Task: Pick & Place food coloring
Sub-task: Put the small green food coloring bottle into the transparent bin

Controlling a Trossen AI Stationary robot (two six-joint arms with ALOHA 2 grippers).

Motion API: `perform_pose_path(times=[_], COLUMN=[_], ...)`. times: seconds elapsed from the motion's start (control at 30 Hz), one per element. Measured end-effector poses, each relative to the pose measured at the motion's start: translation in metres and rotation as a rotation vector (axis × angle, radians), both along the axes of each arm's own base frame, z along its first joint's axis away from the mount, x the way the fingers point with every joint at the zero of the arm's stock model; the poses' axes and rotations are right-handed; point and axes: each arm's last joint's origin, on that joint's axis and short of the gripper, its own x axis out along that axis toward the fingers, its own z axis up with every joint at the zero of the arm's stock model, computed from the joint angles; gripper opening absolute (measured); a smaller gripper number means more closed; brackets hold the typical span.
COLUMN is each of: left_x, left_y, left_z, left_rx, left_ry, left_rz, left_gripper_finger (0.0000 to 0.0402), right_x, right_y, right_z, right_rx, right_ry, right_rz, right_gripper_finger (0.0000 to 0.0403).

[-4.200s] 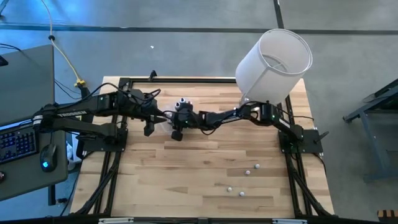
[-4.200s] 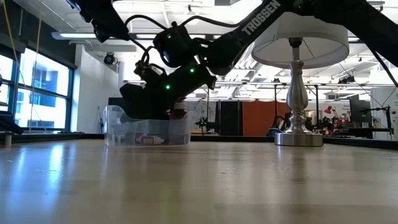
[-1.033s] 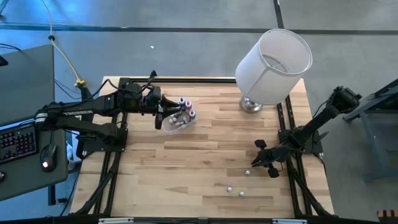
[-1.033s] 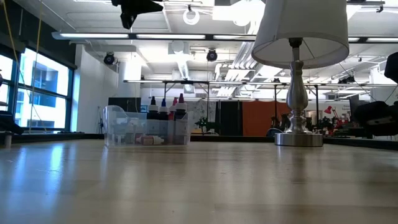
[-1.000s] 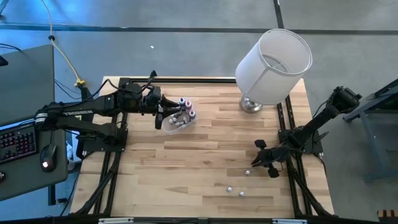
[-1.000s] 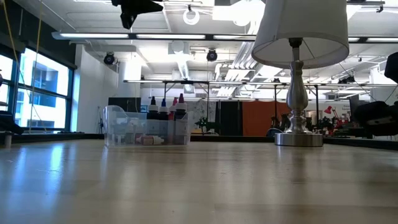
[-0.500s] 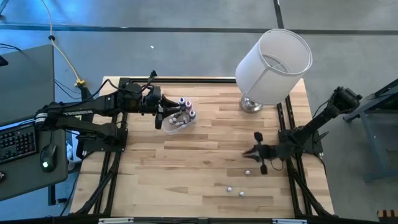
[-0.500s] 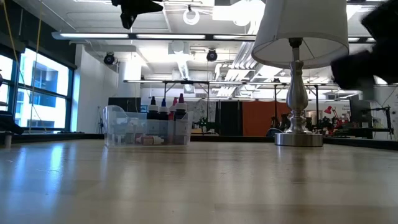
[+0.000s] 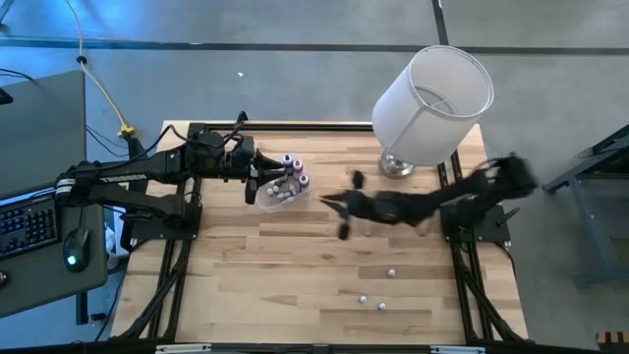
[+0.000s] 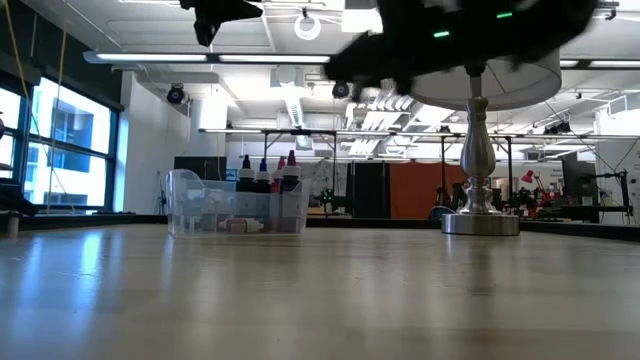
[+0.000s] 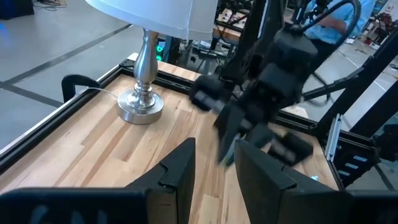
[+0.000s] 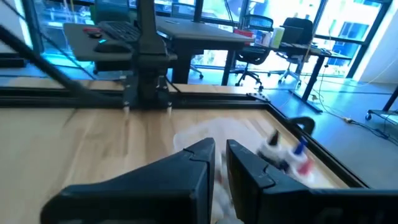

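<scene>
A clear plastic tub (image 9: 280, 192) stands at the table's far left. In it, food coloring bottles (image 9: 293, 169) stand upright, their coloured tops (image 10: 268, 165) above the rim. Three whitish round pieces (image 9: 391, 272) lie on the wood at the near right. My left gripper (image 9: 256, 182) hangs open, high above the table (image 10: 215, 15), just left of the tub. My right gripper (image 9: 332, 202) is stretched out over the table's middle, blurred, right of the tub and pointing at it. Its fingers are shut (image 12: 221, 158), and the bottles (image 12: 289, 155) show beyond them. My right gripper is shut. Whether a small piece sits between its fingertips, I cannot tell.
A lamp with a big white shade (image 9: 432, 93) stands on its metal base (image 10: 480, 220) at the far right, close behind my right arm. Bare wood lies between the tub and the loose pieces. A desk with a keyboard (image 9: 29, 221) stands left of the table.
My right gripper has risen from the loose pieces at the near right. It has swung fast toward the table's left and far side, toward the tub, and has closed. One loose piece fewer lies there than a few seconds ago.
</scene>
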Motion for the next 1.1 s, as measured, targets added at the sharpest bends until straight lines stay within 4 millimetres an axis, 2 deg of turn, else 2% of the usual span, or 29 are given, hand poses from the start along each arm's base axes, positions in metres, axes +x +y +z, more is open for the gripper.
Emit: perform_pose_path(times=[0.17,0.3,0.43,0.57,0.67,0.77,1.1], left_x=[0.000,-0.001,-0.002,-0.009,-0.014,-0.020,-0.029], left_y=[0.000,-0.001,-0.001,-0.002,-0.003,-0.004,-0.005], left_z=[-0.002,-0.005,-0.007,-0.007,-0.008,-0.010,-0.010], left_rx=[-0.003,0.044,0.095,0.116,0.111,0.105,0.103], left_ry=[0.016,0.054,0.087,0.105,0.137,0.165,0.192], left_rz=[-0.004,-0.029,-0.047,-0.054,-0.056,-0.059,-0.053], left_gripper_finger=[0.0111,0.0111,0.0111,0.0111,0.0111,0.0111,0.0111], right_x=[0.074,0.125,0.168,0.202,0.219,0.228,0.230], right_y=[-0.017,-0.029,-0.042,-0.053,-0.059,-0.059,-0.063], right_z=[-0.011,-0.026,-0.045,-0.070,-0.086,-0.092,-0.095], right_rx=[-0.010,-0.011,-0.022,-0.065,-0.055,-0.025,-0.001], right_ry=[0.003,-0.010,-0.006,0.077,0.138,0.169,0.185], right_rz=[-0.035,-0.069,-0.132,-0.160,-0.189,-0.198,-0.201], right_gripper_finger=[0.0028,0.0028,0.0028,0.0028,0.0028,0.0028,0.0045])
